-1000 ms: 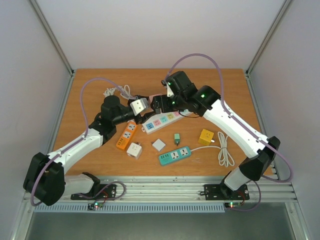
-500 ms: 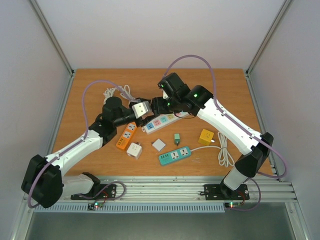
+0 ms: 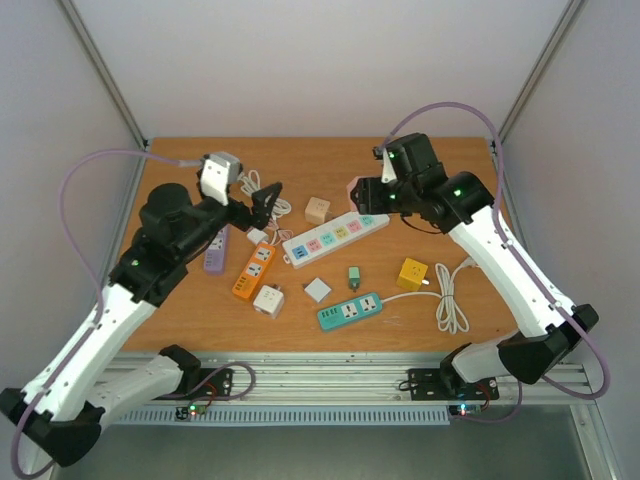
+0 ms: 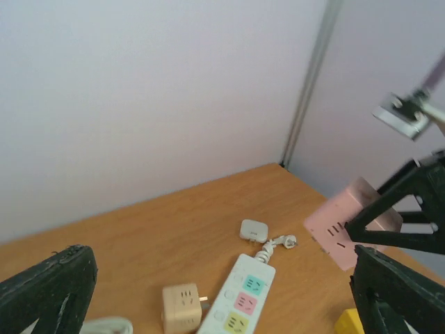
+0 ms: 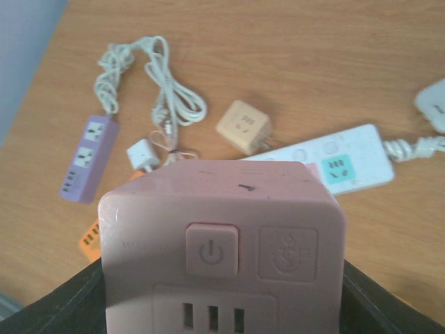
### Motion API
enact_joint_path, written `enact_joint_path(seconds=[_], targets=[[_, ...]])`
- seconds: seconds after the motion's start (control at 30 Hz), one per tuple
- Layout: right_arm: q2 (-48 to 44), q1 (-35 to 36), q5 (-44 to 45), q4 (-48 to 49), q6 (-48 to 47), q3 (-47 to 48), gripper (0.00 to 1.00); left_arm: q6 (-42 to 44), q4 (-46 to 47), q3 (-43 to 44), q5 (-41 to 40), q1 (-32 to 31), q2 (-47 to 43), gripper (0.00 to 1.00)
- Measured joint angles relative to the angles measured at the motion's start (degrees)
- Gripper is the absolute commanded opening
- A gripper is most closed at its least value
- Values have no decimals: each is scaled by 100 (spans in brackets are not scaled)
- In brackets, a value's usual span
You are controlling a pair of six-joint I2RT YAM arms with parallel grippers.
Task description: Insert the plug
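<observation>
My right gripper [image 3: 368, 192] is shut on a pink cube socket [image 3: 358, 188] and holds it above the table, behind the far end of the white power strip [image 3: 335, 238]. In the right wrist view the pink cube [image 5: 222, 236] fills the lower middle of the frame between the gripper's [image 5: 222, 306] dark fingers. My left gripper [image 3: 264, 204] is open and empty at the left, above the white cable. From its wrist view the gripper [image 4: 222, 285] looks over a tan cube plug [image 4: 182, 306] lying beside the strip [image 4: 240, 292], with the pink cube [image 4: 348, 224] at the right.
On the table lie a purple strip [image 3: 215, 250], an orange strip [image 3: 255, 268], a white cube [image 3: 268, 298], a white square adapter [image 3: 317, 289], a small green plug [image 3: 353, 275], a teal strip [image 3: 350, 310], a yellow cube [image 3: 411, 273] and coiled white cables [image 3: 450, 295].
The two arms have drawn apart from the table's middle. The left went back left, the right went right with the pink cube. The tan cube now lies uncovered by the white strip.
</observation>
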Motion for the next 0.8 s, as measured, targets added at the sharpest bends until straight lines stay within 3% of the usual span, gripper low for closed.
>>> enact_joint_path(seconds=[0.1, 0.27, 0.47, 0.8], targets=[[-72, -374, -177, 24, -227, -219, 45, -800, -992, 404, -457, 33, -229, 99], [-26, -929, -457, 66, -476, -573, 46, -1257, -2273, 492, -599, 35, -625, 99], [160, -1565, -673, 199, -671, -767, 45, -1453, -2452, 28, -605, 35, -1110, 99], [706, -3018, -1978, 605, -1274, -1093, 43, -1451, -2203, -155, -577, 37, -833, 99]])
